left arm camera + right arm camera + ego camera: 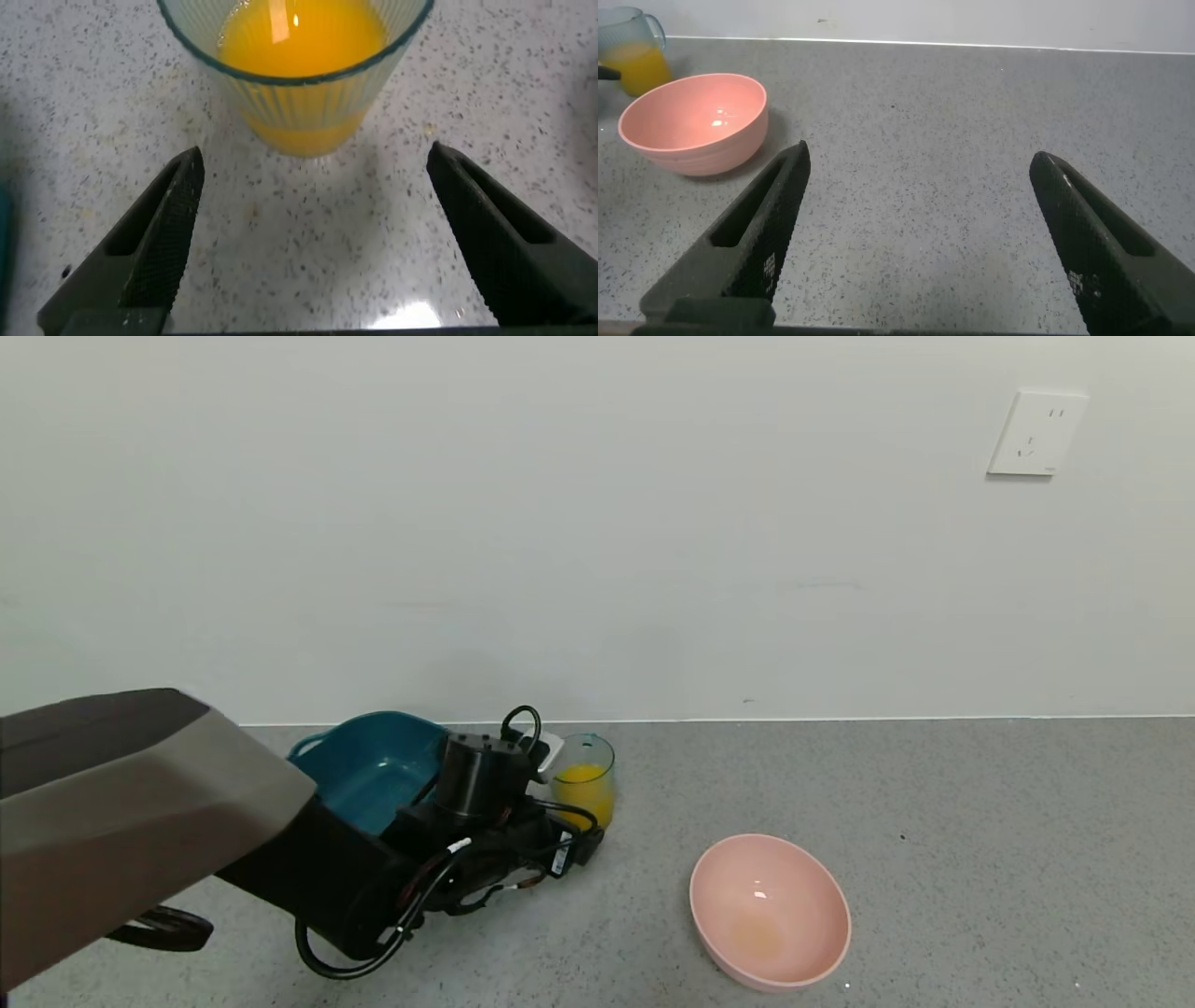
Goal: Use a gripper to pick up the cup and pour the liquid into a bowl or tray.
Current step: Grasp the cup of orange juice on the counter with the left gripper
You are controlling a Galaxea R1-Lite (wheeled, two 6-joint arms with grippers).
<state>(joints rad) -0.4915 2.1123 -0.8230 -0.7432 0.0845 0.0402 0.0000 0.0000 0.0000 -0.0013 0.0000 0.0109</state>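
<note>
The cup [584, 775], a see-through pale teal ribbed tumbler, stands upright on the grey counter and is about half full of orange-yellow liquid [583, 786]. The dark teal tub [369, 767] with a loop handle stands just to its left, against the wall. My left gripper [560, 807] is in front of the cup. In the left wrist view it [315, 154] is open and the cup [299, 103] with its liquid [304, 37] stands just beyond the fingertips, not between them. My right gripper [920, 157] is open and empty over bare counter, out of the head view.
A round pink bowl [770, 910] sits on the counter to the right of the cup, with a faint yellowish stain inside; it also shows in the right wrist view [691, 121]. The white wall runs close behind the cup and tub. A wall socket [1036, 432] is high right.
</note>
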